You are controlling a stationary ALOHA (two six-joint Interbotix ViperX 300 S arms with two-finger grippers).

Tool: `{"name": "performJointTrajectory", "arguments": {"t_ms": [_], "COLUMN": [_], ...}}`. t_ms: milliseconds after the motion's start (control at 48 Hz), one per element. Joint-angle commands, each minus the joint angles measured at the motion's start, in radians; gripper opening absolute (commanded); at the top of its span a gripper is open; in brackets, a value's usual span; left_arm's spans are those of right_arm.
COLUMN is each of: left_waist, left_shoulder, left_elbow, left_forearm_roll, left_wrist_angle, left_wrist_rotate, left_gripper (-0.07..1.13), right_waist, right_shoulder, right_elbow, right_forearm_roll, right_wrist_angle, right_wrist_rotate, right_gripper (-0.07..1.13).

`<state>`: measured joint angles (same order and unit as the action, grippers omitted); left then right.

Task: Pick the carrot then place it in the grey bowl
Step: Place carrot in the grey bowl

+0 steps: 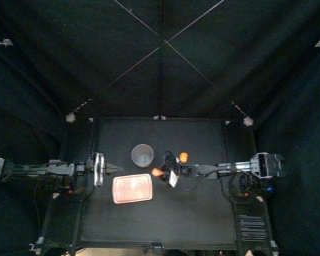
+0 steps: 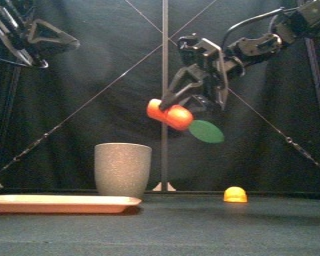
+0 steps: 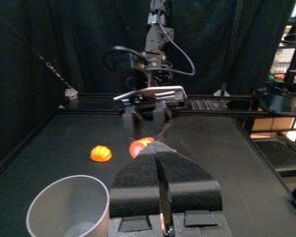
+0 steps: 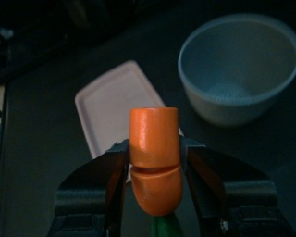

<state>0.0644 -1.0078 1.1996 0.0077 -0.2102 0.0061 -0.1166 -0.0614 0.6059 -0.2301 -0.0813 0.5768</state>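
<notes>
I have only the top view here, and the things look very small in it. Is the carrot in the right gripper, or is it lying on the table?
Observer: It is in the right gripper. The front view shows the carrot clamped between the jaws, high above the table.
Operator: Is it over the grey bowl?
Observer: Not yet. In the front view the carrot hangs higher than the rim of the grey bowl, but on the right arm's side of it.
Operator: Is anything inside the bowl?
Observer: The right wrist view looks down into it, and nothing shows inside.
</notes>
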Motion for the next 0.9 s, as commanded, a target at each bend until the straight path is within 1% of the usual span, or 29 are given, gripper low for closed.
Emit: {"name": "performJointTrajectory", "arguments": {"t_ms": [21,104,375,458,625,667,771,833,896], "left_waist": [0.005,0.011,0.025,0.025,0.026,0.025,0.025,0.025,0.025], "left_shoulder": [0.002,0.002,0.002,0.000,-0.005,-0.008,-0.015,-0.020,-0.026], "left_elbow": [-0.018,-0.018,-0.020,-0.020,-0.017,-0.017,-0.015,-0.014,-0.012], "left_forearm_roll": [0.005,0.012,0.028,0.028,0.028,0.028,0.026,0.028,0.028], "left_wrist_angle": [-0.003,-0.005,-0.011,-0.012,-0.011,-0.009,-0.005,-0.005,-0.003], "left_wrist_rotate": [0.002,0.002,0.002,0.002,0.000,0.000,0.000,0.000,0.000], "left_gripper": [-0.03,-0.03,-0.03,-0.03,-0.03,-0.03,-0.03,-0.03,-0.03], "right_waist": [-0.051,-0.080,-0.130,-0.147,-0.167,-0.170,-0.172,-0.170,-0.170], "right_shoulder": [0.018,0.072,0.245,0.278,0.314,0.314,0.313,0.308,0.301], "right_elbow": [-0.104,-0.176,-0.377,-0.420,-0.465,-0.463,-0.443,-0.433,-0.423], "right_forearm_roll": [-0.041,-0.064,-0.149,-0.155,-0.130,-0.124,-0.120,-0.120,-0.120], "right_wrist_angle": [-0.005,-0.009,-0.017,-0.017,-0.006,-0.003,0.005,0.008,0.008], "right_wrist_rotate": [0.002,0.002,0.000,0.003,0.005,0.005,0.005,0.005,0.005], "right_gripper": [0.35,0.35,0.35,0.35,0.38,0.41,0.52,0.60,0.71]}}
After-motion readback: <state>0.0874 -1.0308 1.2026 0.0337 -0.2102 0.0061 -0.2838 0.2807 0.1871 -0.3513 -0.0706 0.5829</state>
